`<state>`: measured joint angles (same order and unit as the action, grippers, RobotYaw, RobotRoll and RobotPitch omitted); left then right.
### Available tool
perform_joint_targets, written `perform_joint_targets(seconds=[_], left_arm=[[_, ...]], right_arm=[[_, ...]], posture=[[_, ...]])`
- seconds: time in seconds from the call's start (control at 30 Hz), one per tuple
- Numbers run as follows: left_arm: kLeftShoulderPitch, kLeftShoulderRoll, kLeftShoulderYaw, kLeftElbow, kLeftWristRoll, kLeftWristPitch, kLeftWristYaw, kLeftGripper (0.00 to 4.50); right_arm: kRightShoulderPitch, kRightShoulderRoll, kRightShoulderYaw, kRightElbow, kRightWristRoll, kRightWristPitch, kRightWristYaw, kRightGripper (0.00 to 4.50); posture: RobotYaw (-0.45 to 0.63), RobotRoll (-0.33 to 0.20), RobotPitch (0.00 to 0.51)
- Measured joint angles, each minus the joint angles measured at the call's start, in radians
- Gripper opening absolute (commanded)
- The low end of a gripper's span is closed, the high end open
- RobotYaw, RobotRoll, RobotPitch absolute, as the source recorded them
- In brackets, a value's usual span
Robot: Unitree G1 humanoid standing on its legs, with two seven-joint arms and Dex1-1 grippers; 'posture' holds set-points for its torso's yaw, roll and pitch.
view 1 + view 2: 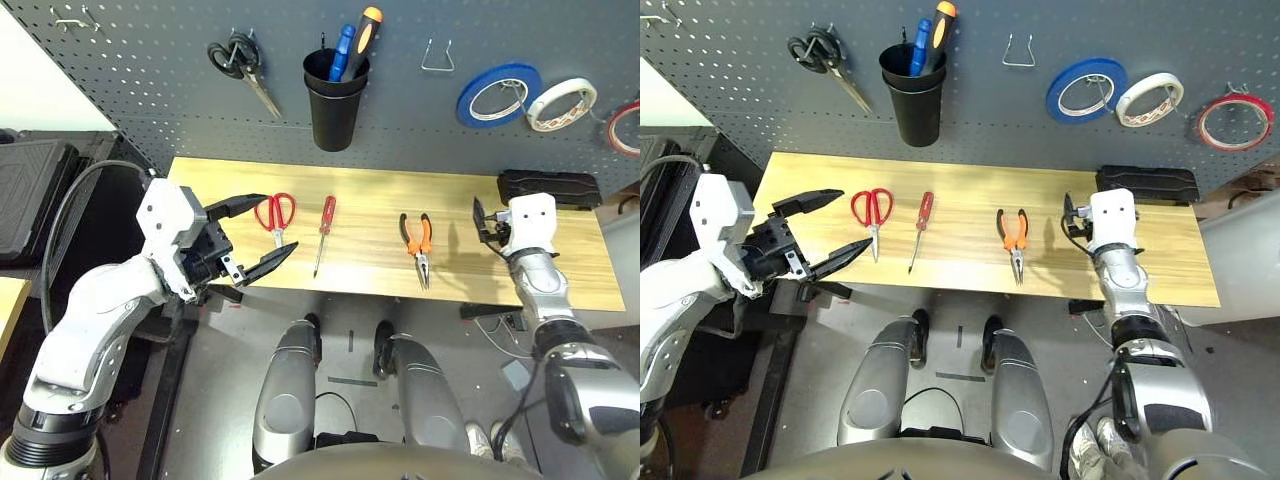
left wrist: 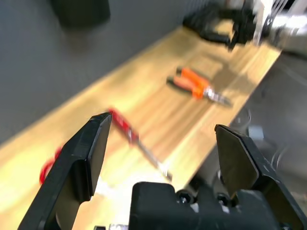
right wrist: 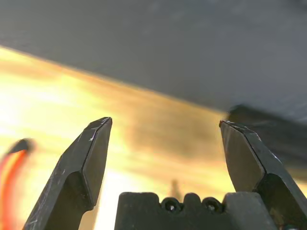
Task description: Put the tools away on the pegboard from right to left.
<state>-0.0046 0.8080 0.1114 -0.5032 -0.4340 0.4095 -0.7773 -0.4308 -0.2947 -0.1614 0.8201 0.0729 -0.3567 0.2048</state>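
At the near edge of the pale wooden table (image 1: 360, 195), the left gripper (image 1: 253, 236) is held with its 2 black fingers spread wide and empty, above the table's left part; the right gripper (image 3: 163, 143) is likewise splayed wide and empty, low over the right end. Working right to left, the orange-and-black-handled pliers (image 1: 418, 243) are judged next: they should be approached from above by the right gripper and pinched across both handles so they hang balanced. On the table, 1 pair of pliers, 1 slim red-handled screwdriver (image 1: 323, 231) and 1 pair of red-handled scissors (image 1: 276, 215) are counted. Farther back, the dark grey-blue pegboard (image 1: 740, 60) carries 1 thin red tape ring (image 1: 1234, 121).
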Motion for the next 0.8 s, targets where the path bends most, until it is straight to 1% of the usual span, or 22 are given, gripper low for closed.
perform_joint_targets(seconds=[0.13,0.23,0.33,0.43,0.63,0.8], left_arm=[[0.008,0.028,-0.024,0.01,0.042,0.041,0.001,4.5],[0.008,0.034,-0.031,0.01,0.056,0.073,0.005,4.5],[0.008,0.038,-0.036,0.01,0.066,0.095,0.005,4.5],[0.01,0.041,-0.038,0.01,0.08,0.11,0.005,4.5],[0.015,0.048,-0.045,0.01,0.099,0.137,0.005,4.5],[0.018,0.048,-0.048,0.007,0.109,0.147,0.007,4.5]], right_arm=[[0.047,0.05,0.015,-0.163,0.039,0.222,0.022,4.48],[0.06,0.08,0.022,-0.266,0.066,0.406,0.02,4.48],[0.06,0.097,0.026,-0.337,0.078,0.568,0.007,4.48],[0.052,0.118,0.032,-0.364,0.084,0.697,-0.009,4.48],[0.016,0.159,0.052,-0.367,0.083,0.846,-0.033,4.48],[-0.039,0.194,0.053,-0.317,0.08,0.906,-0.073,4.48]], posture=[[0.35,0.0,0.288],[0.36,0.0,0.292],[0.36,0.0,0.295],[0.37,0.0,0.297],[0.38,0.0,0.301],[0.4,0.0,0.306]])
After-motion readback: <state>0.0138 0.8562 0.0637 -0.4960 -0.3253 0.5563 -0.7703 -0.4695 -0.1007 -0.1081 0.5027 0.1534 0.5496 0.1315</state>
